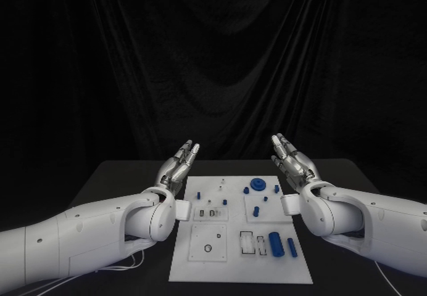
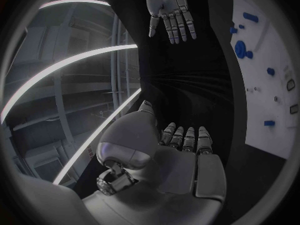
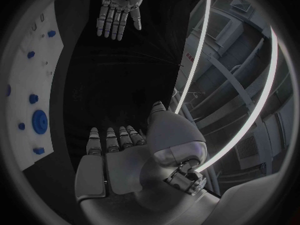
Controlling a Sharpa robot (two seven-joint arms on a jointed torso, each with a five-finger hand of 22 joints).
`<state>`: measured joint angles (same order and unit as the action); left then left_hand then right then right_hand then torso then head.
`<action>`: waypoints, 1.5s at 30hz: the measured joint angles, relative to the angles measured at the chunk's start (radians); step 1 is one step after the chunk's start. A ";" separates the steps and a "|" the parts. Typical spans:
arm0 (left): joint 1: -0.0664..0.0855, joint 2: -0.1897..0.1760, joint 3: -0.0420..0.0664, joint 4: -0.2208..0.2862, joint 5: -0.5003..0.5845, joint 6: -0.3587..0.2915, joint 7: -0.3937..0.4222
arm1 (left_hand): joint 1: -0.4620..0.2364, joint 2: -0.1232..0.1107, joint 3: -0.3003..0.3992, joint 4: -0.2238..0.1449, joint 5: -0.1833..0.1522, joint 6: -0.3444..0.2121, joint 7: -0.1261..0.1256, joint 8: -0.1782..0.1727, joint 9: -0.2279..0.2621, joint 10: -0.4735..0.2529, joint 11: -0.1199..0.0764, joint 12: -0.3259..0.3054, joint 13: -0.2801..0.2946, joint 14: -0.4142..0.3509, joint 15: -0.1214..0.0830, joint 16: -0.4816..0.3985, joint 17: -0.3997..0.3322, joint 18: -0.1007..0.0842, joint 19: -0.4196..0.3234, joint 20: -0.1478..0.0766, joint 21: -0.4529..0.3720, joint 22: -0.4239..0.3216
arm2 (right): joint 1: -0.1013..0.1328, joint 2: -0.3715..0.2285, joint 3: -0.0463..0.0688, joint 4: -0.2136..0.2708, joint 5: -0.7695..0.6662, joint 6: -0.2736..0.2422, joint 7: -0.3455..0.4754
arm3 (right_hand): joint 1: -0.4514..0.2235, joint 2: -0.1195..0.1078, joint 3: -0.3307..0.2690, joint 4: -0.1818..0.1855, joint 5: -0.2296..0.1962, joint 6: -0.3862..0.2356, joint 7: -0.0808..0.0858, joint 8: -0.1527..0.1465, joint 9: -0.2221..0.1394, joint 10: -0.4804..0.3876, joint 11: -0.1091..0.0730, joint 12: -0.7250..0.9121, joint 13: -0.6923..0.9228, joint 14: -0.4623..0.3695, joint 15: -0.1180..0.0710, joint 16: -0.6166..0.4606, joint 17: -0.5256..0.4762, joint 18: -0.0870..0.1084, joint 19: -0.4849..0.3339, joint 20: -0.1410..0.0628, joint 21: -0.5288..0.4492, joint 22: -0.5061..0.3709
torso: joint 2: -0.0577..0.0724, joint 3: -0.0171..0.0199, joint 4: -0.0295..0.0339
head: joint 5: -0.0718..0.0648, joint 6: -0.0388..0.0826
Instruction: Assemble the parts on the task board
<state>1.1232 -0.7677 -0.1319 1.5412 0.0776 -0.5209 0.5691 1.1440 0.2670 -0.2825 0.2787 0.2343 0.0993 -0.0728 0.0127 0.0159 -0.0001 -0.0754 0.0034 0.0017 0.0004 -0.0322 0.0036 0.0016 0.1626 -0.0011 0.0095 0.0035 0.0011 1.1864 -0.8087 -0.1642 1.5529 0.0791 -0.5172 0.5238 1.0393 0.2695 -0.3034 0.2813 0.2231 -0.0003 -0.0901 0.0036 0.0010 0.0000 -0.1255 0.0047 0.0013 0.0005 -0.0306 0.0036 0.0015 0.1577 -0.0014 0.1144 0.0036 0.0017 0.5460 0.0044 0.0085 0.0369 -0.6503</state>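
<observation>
The white task board (image 1: 240,271) lies in the middle of the black table. Small blue parts sit on it: a round disc (image 1: 258,183) near its far edge, small pegs (image 1: 256,211) mid-board, and two cylinders (image 1: 277,245) near the front right. My left hand (image 1: 179,163) is raised above the board's far left corner, fingers straight and close together, holding nothing. My right hand (image 1: 291,158) is raised above the far right corner, likewise flat and empty. In the left wrist view my left hand (image 2: 181,155) faces the right hand (image 2: 170,10); the board (image 2: 265,85) lies beside them.
The black table (image 1: 116,179) reaches past the board on both sides, and a dark curtain hangs behind it. White cables (image 1: 133,262) trail under my left arm near the table's front left. In the right wrist view the board (image 3: 31,85) shows several blue parts.
</observation>
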 measured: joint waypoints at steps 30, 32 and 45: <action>0.052 -0.019 -0.081 -0.114 -0.054 0.450 0.104 | 0.219 -0.002 0.013 0.012 0.200 0.098 0.034 0.015 0.011 0.000 0.017 0.000 -0.001 0.000 0.122 0.000 0.000 0.000 0.002 0.170 0.000 0.000 | 0.077 -0.113 -0.084 0.003 -0.022 0.388 -0.013 | 0.268 -0.039 0.058 -0.058 0.289 0.128 0.128 0.020 0.025 0.063 0.274 0.138 0.030 0.283 0.250 0.204 0.065 -0.011 0.414 0.165 0.224 0.101 | 0.036 -0.0055 0.0157 | -0.013 -0.048; 0.052 -0.023 -0.081 -0.116 -0.071 0.444 0.105 | 0.240 -0.016 0.013 0.012 0.230 0.113 0.029 0.016 0.013 -0.001 0.001 0.000 -0.001 -0.002 0.119 0.000 0.000 0.000 0.001 0.176 0.000 0.000 | 0.079 -0.123 -0.084 0.004 -0.047 0.391 -0.018 | 0.299 -0.047 0.067 -0.079 0.315 0.151 0.141 0.024 0.029 0.089 0.300 0.196 0.040 0.398 0.244 0.275 0.085 -0.011 0.523 0.164 0.281 0.124 | 0.039 -0.0052 0.0132 | -0.010 -0.061; 0.052 -0.067 -0.081 -0.114 -0.151 0.401 0.107 | 0.310 -0.017 0.026 0.009 0.253 0.198 -0.060 0.027 0.019 0.000 0.015 0.000 0.000 0.000 0.085 0.000 0.000 0.000 0.007 0.197 0.000 0.003 | 0.215 -0.154 -0.085 0.021 -0.383 0.361 -0.146 | 0.470 -0.114 0.091 -0.175 0.165 0.365 0.222 0.049 0.060 0.224 0.329 0.542 0.064 0.936 0.142 0.679 0.173 0.015 0.999 0.096 0.594 0.268 | 0.053 -0.0113 0.0339 | -0.018 -0.143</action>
<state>1.1751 -0.8350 -0.2131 1.4275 -0.0735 -0.1201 0.6763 1.4543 0.2499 -0.2568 0.2874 0.4868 0.2970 -0.1325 0.0398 0.0348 -0.0003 -0.0608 0.0034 0.0015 -0.0001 0.0525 0.0036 0.0016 0.1625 0.0062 0.2060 0.0035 0.0037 1.4012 -0.9624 -0.2488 1.5741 -0.3035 -0.1561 0.3778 1.5095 0.1557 -0.2124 0.1064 0.3886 0.3648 0.1316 0.0524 0.0615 0.2235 0.2038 0.5464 0.0658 0.9363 0.1112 0.6823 0.1741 0.1723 0.9972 0.2108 0.5975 0.2696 0.5985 -0.0069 0.0425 0.0190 -0.7930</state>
